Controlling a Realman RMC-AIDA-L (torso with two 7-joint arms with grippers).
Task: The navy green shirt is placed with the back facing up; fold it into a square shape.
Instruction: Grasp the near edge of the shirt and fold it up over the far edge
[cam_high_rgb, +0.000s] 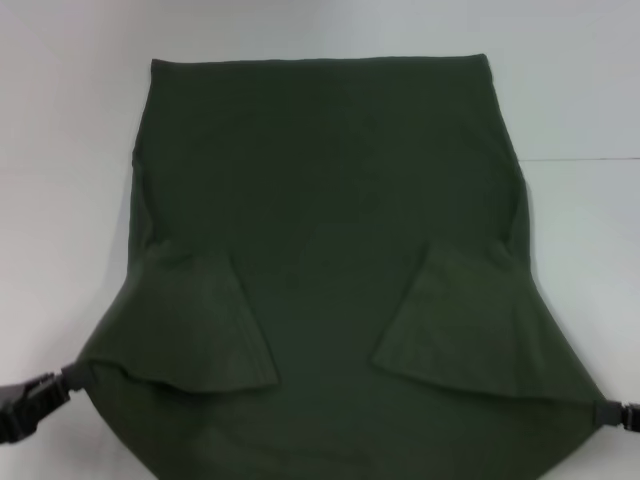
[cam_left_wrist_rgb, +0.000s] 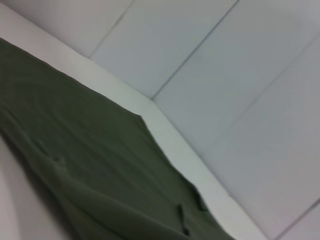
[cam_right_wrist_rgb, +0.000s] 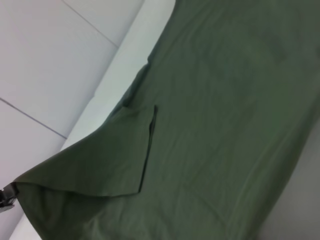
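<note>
While my left pincer (cam_high_rgb: 62, 383) and right pincer (cam_high_rgb: 608, 408) each pinch a near shoulder corner, the navy green shirt (cam_high_rgb: 330, 250) lies back-up across the white bench (cam_high_rgb: 60, 150), both sleeves folded inward. I judge uneven pulling could skew the fold, or a thin pinch could slip.

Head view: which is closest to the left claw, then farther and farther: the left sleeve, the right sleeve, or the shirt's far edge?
From the left claw, at the shirt's near-left corner:
1. Left sleeve, folded in beside it.
2. Right sleeve, across the shirt.
3. Far edge, at the shirt's far end.
</note>
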